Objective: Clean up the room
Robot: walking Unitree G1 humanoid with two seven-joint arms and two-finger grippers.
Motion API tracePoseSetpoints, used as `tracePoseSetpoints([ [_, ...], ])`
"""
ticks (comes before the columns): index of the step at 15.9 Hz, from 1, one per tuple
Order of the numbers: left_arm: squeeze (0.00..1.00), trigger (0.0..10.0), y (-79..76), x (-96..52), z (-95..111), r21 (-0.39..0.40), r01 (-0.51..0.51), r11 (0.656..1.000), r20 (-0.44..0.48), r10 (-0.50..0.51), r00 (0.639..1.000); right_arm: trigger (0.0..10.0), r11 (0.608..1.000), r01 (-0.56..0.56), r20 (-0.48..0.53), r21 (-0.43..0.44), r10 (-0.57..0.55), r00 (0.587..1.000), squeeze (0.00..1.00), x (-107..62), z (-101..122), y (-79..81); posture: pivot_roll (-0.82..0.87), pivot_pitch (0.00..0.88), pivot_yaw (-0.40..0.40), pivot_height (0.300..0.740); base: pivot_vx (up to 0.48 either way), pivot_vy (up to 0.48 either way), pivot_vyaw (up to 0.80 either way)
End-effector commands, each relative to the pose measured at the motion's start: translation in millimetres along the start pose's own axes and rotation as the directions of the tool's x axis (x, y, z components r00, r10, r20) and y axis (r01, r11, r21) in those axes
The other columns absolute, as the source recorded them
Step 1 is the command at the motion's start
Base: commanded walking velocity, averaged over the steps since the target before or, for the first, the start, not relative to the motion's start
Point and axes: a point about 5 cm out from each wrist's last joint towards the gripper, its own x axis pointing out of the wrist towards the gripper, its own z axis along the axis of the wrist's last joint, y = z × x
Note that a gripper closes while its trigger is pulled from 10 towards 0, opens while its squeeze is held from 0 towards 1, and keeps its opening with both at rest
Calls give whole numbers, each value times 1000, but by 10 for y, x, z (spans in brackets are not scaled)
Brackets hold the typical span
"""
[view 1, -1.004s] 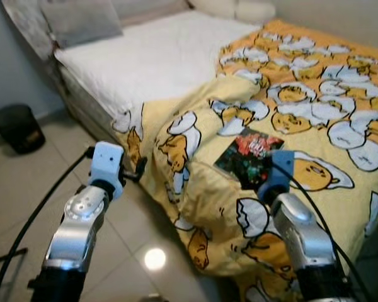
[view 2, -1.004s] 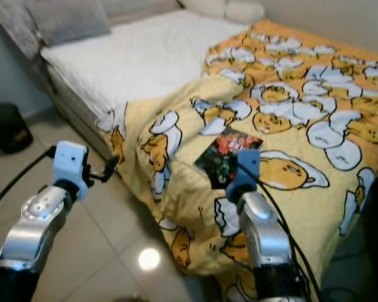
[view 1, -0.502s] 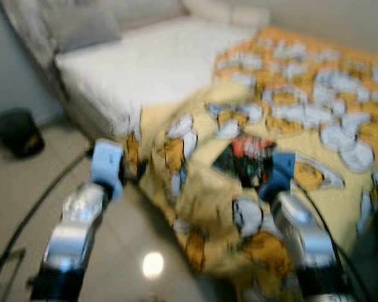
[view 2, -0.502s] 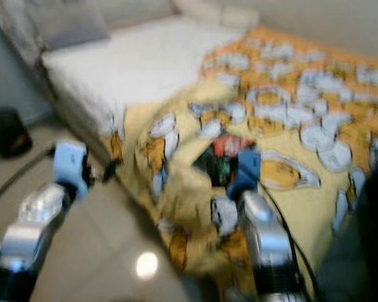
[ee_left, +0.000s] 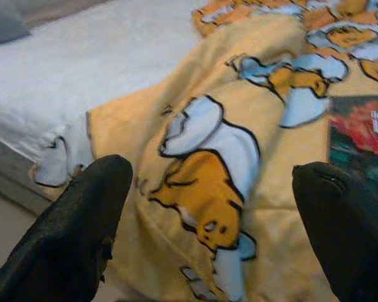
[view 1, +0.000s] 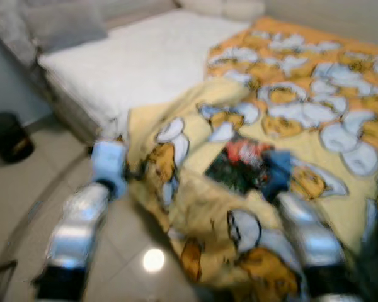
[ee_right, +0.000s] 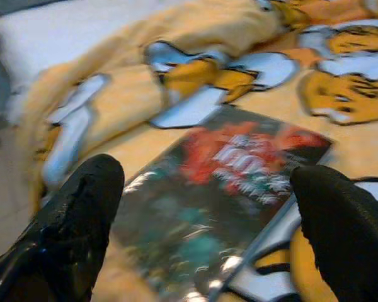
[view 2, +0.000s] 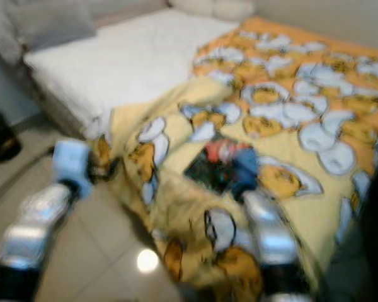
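Your right gripper (ee_right: 208, 207) hovers wide open and empty above a book (ee_right: 223, 189) on the yellow blanket (view 1: 315, 145), left gripper (ee_left: 214, 207) also open near the blanket's edge.

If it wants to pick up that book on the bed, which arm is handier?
Probably the right. The right gripper is open and aimed straight at the book, while the left gripper faces the blanket at the bed's edge.

Head stereo pair looks down at bed (view 1: 151, 56) corner, blurred. Both wrist cams sit close over the duvet (ee_left: 239, 113); all share the book (ee_right: 227, 189).
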Motion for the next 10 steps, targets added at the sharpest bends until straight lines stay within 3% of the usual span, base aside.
tracePoseSetpoints([
  [1,1000,10000,133,-45,15,17,-40,999,0,40,999,10000,999,-40,21,36,40,999,0,44,51,156,34,0,39,740,337,0,0],
  [5,1000,10000,37,-47,30,51,26,998,8,-26,1000,10000,998,-48,20,45,47,999,0,40,54,138,35,0,39,740,83,0,0],
  [9,1000,10000,-29,-33,5,55,106,993,-6,-106,994,10000,992,-50,18,112,49,999,0,17,28,127,37,0,41,740,0,0,0],
  [10,1000,10000,-50,-19,-6,60,143,988,-17,-142,990,10000,991,-55,17,119,53,998,1000,4,13,124,35,0,46,740,0,0,0],
])
